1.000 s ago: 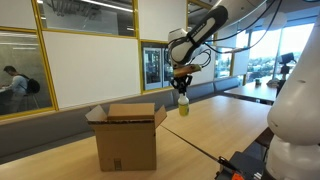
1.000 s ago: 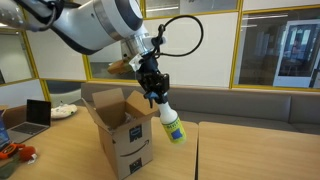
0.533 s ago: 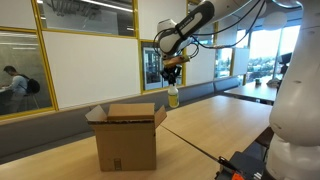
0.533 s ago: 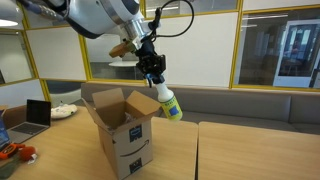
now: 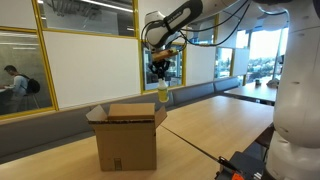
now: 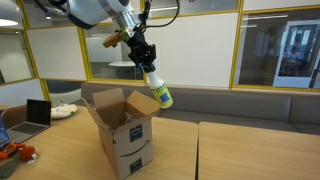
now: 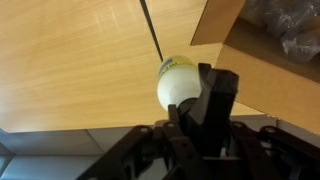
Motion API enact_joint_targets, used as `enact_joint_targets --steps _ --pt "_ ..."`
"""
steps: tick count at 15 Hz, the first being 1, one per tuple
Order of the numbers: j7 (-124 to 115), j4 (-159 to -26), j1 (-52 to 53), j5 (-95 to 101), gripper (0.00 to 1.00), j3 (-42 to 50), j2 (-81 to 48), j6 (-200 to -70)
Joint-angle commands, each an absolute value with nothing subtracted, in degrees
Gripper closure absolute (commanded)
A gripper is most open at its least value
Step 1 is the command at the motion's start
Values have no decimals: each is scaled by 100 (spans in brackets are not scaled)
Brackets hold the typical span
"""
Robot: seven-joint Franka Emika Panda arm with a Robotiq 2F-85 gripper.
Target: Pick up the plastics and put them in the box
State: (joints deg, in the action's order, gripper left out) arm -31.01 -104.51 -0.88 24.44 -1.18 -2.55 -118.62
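Note:
My gripper [image 5: 160, 71] [image 6: 145, 60] hangs in the air, shut on the neck of a white plastic bottle [image 5: 163, 93] [image 6: 158, 90] with a yellow-green label. The bottle dangles tilted below the fingers, beside the open brown cardboard box [image 5: 125, 135] [image 6: 122, 130] and near its raised flap. In the wrist view the bottle [image 7: 176, 84] sits between the dark fingers of the gripper [image 7: 195, 88], with a box flap [image 7: 262, 75] to the right. Crumpled see-through plastics [image 7: 290, 25] lie inside the box at the top right.
The box stands on a long wooden table [image 5: 220, 125] [image 6: 250, 155]. A laptop [image 6: 38, 113] and white items [image 6: 65, 111] lie at the table's far end. Glass office walls and a bench run behind. A dark seam [image 7: 150, 30] crosses the tabletop.
The arm has carried the bottle sideways and a little upward, still beside the box. The grip is unchanged.

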Motion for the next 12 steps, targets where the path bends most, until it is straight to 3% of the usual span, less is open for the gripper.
enact_joint_targets --steps 1,12 --pt "-2867 -9836 104 2387 79 -128 -502 -11633" --pt "-2185 -9892 399 1169 79 -287 -544 -12057"
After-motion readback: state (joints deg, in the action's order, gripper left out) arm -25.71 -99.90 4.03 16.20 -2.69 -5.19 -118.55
